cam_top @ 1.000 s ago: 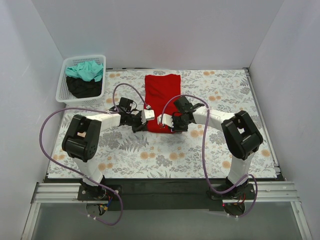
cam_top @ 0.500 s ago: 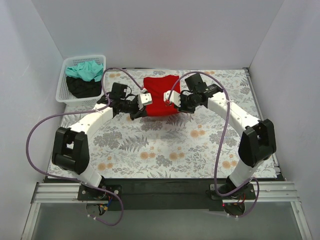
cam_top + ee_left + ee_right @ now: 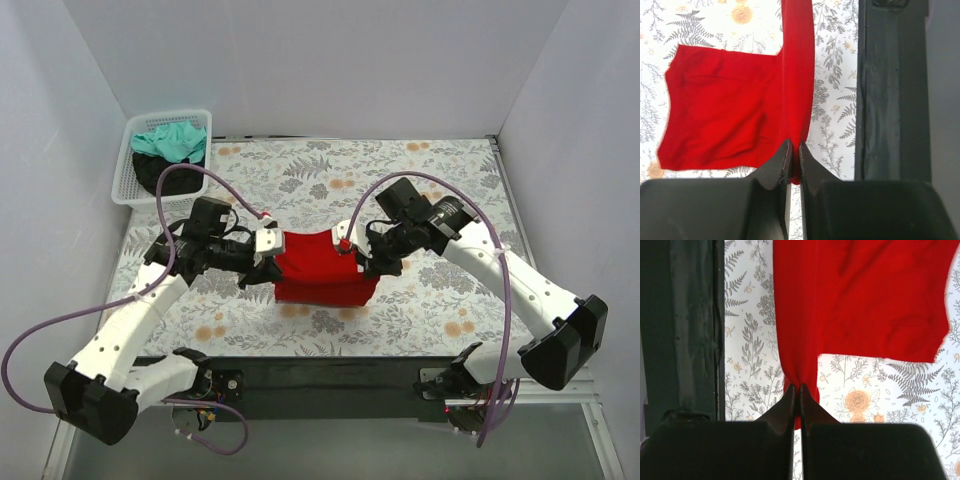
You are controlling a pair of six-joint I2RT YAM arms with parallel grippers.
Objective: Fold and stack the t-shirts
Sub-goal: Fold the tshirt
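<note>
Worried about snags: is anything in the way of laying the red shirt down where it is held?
Nothing visible. The left gripper and right gripper both pinch the red t-shirt, the floral cloth around it lies bare, and the basket sits in the far left corner.

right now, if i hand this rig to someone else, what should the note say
Left end effector: shut on one side edge of the red t-shirt.
Right end effector: shut on the opposite edge.
Red t-shirt: stretched between the two over the near middle of the floral cloth, part of it lying on the cloth.
Teal t-shirt and black t-shirt: crumpled in the white basket, far left corner.
Done: nothing stacked; the red one is mid-fold at most.
Left: lay the red one down and finish its fold, then fold the other two and stack all three.
</note>
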